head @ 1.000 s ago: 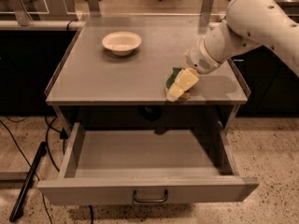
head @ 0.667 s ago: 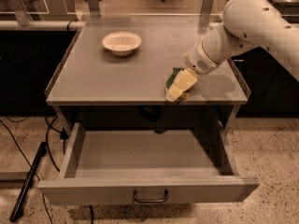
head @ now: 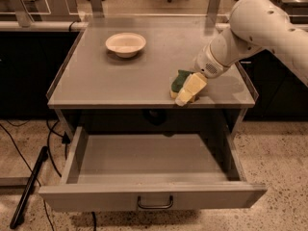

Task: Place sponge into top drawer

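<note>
The sponge, dark green on top with pale yellow foam beneath, lies on the grey table top near its front right edge. My gripper comes in from the right on the white arm. It is down at the sponge, touching its right side and partly covering it. The top drawer is pulled wide open below the table. Its flat front panel with a dark bar handle faces the camera, and nothing shows inside it.
A cream round bowl stands at the back left of the table top. Dark cables and a black rod lie on the speckled floor to the left. Dark cabinets flank the table and chairs stand behind.
The gripper and arm have shifted very slightly towards the table's front edge. The sponge, the bowl and the open drawer stay where they were.
</note>
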Controlling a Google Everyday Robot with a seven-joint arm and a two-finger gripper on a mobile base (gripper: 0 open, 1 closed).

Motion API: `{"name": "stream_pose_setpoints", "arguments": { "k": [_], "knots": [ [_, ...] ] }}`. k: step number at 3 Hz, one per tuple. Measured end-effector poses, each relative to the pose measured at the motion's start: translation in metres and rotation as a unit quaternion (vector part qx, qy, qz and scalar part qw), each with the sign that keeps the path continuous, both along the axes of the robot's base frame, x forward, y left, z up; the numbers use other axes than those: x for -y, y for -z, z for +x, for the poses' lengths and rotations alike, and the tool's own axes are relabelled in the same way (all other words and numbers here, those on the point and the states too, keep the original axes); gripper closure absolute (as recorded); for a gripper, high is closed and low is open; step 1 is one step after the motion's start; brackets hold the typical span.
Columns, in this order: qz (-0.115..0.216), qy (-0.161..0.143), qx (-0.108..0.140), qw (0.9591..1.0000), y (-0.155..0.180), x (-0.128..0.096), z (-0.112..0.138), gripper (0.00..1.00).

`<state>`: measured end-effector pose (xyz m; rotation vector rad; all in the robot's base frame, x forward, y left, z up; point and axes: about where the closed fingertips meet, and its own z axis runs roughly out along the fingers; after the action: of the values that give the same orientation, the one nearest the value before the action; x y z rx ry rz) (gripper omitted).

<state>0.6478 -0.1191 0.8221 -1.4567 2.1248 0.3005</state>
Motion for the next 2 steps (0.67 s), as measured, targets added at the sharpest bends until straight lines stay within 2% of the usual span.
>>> {"name": "stream_pose_setpoints", "arguments": {
  "k": [1,2],
  "knots": [
    [-0.009,0.004,-0.004,0.9999,0.0042,0.0071,0.002,0.02],
    [-0.014,0.003,-0.008,0.9999,0.005,0.0093,0.0026,0.2]
  ]
}}
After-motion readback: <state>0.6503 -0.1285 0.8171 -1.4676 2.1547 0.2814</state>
